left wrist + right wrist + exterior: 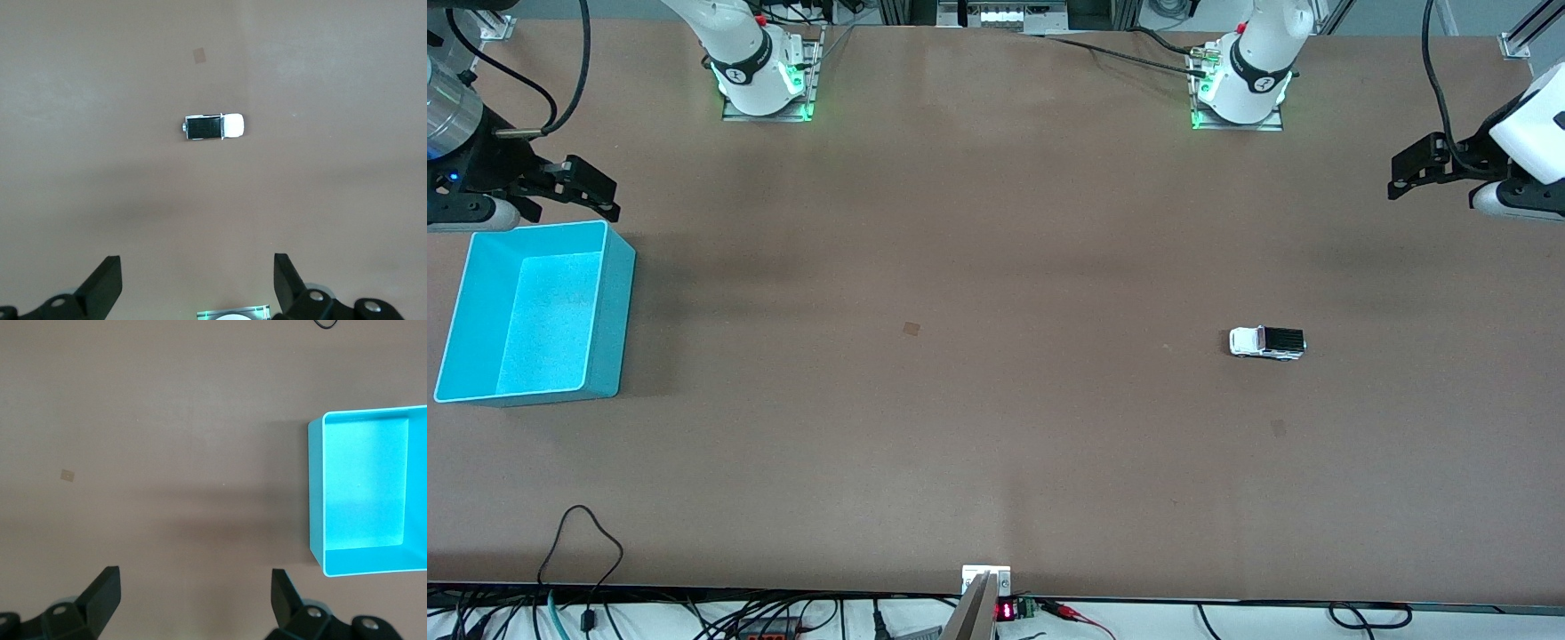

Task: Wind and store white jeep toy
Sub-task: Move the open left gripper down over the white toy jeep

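Jeep: the white jeep [1267, 342] stands on its wheels on the bare table [996, 427], toward the left arm's end, at about four o'clock from the table's middle in the front view. Nothing touches it. Its black ribbed roof end points to the left arm's end, its white bonnet toward the bin.

Bin: the turquoise bin [609, 311] sits at the right arm's end, at about nine o'clock from the table's middle, well apart from the jeep. It holds nothing.

Left gripper: the left gripper [1409, 173] hangs high over the table at the left arm's end, at about one o'clock from the jeep. Its fingers [103, 287] are spread wide and hold nothing. In the left wrist view the jeep lies at twelve o'clock, between the lines of the two fingers but well ahead of them.

Right gripper: the right gripper [591, 191] hangs high above the table, to one side of the bin, fingers [100, 597] spread wide, empty. This arm waits.

Done: nothing that shows; the jeep is neither gripped nor stored.

Left to do: by my reading, all of it. Reach the jeep, grip it, wind it, carry it across, drop it in the bin.

Likely first mover: the left arm, being the closer one.
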Tool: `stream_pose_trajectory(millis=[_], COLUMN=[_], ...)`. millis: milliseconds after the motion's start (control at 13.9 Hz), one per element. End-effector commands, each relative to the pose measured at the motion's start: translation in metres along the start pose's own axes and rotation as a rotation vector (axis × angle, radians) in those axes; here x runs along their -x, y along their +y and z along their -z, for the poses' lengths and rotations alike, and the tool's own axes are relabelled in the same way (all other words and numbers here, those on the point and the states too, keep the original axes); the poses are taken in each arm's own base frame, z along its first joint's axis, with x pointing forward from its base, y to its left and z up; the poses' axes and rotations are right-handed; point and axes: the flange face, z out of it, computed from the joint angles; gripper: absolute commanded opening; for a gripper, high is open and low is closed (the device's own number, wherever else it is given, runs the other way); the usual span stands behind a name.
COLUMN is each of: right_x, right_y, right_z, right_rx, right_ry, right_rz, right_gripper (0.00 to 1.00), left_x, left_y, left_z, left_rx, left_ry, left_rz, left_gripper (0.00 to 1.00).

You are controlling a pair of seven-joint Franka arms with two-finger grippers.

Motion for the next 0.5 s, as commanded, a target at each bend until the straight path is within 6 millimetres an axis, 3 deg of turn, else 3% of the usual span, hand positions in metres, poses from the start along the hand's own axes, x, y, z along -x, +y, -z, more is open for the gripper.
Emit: stream_pose_trajectory(millis=[0, 216, 432], right_x=[0.001, 0.001, 0.001], right_y=[-0.002, -0.002, -0.004], right_z=[0.003, 0.003, 0.003], right_rx=[-0.01, -0.01, -0.01], right_ry=[-0.005, -0.005, -0.005], right_rz=[-0.012, -0.012, -0.009], right_gripper=[1.0, 1.0, 1.0], left_x=[-0.002, -0.005, -0.006], left_y=[-0.001, 0.001, 0.0], left_z=[0.006, 0.004, -0.013], left_rx=[-0.013, -0.013, 0.006], left_ry=[-0.01, -0.014, -0.097], left_rz=[-0.005, -0.004, -0.002], left_gripper=[1.0, 1.0, 1.0])
